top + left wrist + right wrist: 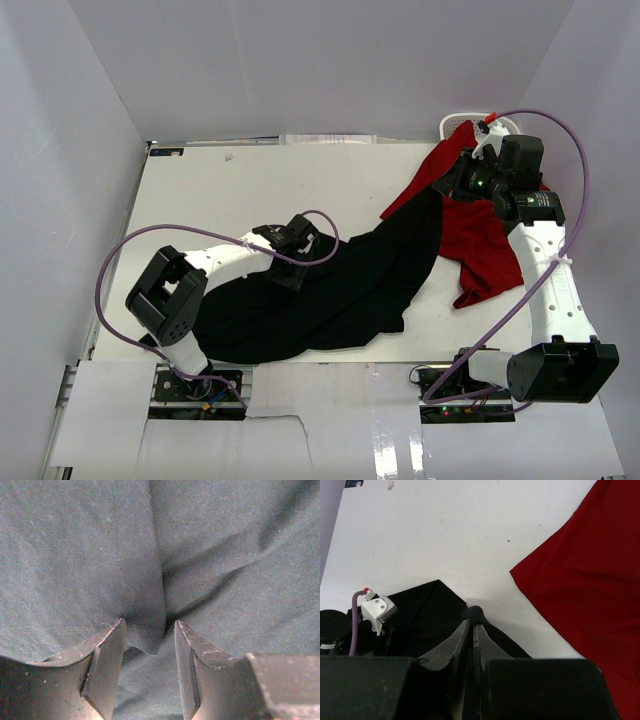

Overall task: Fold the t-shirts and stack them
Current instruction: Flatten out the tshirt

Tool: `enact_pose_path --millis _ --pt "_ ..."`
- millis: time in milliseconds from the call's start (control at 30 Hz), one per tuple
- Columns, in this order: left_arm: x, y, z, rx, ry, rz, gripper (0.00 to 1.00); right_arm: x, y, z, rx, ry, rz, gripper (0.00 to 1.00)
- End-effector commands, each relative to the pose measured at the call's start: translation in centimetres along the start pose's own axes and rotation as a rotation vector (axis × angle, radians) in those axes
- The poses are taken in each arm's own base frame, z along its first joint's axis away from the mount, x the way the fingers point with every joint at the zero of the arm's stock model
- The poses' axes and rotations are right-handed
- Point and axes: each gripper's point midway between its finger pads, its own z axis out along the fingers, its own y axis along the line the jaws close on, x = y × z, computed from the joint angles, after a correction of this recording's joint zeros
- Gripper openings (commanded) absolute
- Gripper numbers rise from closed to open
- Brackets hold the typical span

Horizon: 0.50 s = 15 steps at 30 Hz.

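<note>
black t-shirt [225, 555] of matt fine-knit cloth, red t-shirt [590, 580] matt cloth, table [445, 540] smooth white, jaws dark and scuffed

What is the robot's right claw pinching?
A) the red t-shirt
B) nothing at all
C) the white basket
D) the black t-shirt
D. In the right wrist view the right claw is closed on a little bunch of the black t-shirt, while the red t-shirt lies off to the side, not between its fingers.

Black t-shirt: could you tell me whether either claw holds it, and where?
Right claw pinches the black t-shirt by a raised edge; left claw open astride its hem.
</note>
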Motion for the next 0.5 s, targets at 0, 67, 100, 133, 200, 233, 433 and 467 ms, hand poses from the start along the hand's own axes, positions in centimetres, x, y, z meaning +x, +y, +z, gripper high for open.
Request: enact_pose_path --millis 0,67,100,133,200,233,433,467 --pt "-2.1 -0.7 -1.2 0.029 -0.077 -0.016 0.55 -0.4 0.6 -0.2 -0.024 -0.016 -0.023 0.13" --pt "-1.9 -0.5 -0.8 0.016 -0.066 -0.014 0.55 -0.3 0.6 -0.2 -0.023 -0.014 -0.022 0.13" --pt "-1.6 -0.5 -0.4 0.010 -0.052 -0.012 0.55 -0.3 0.7 -0.2 -0.025 -0.015 -0.024 0.13" --pt "-1.2 -0.4 -0.1 0.006 -0.041 -0.013 0.55 -0.3 0.6 -0.2 -0.023 -0.015 -0.024 0.13" --pt "-1.0 -0.3 0.2 -0.001 -0.033 -0.017 0.55 -0.3 0.6 -0.3 -0.023 -0.015 -0.024 0.13" --pt "-0.6 -0.3 0.6 -0.004 -0.023 -0.017 0.54 -0.3 0.6 -0.3 -0.023 -0.015 -0.024 0.13" --pt "0.1 0.2 1.4 -0.033 -0.004 -0.019 0.49 -0.3 0.7 -0.3 -0.025 -0.016 -0.024 0.13" --pt "0.0 0.2 1.4 -0.033 -0.005 -0.020 0.47 -0.3 0.7 -0.3 -0.025 -0.016 -0.024 0.13"
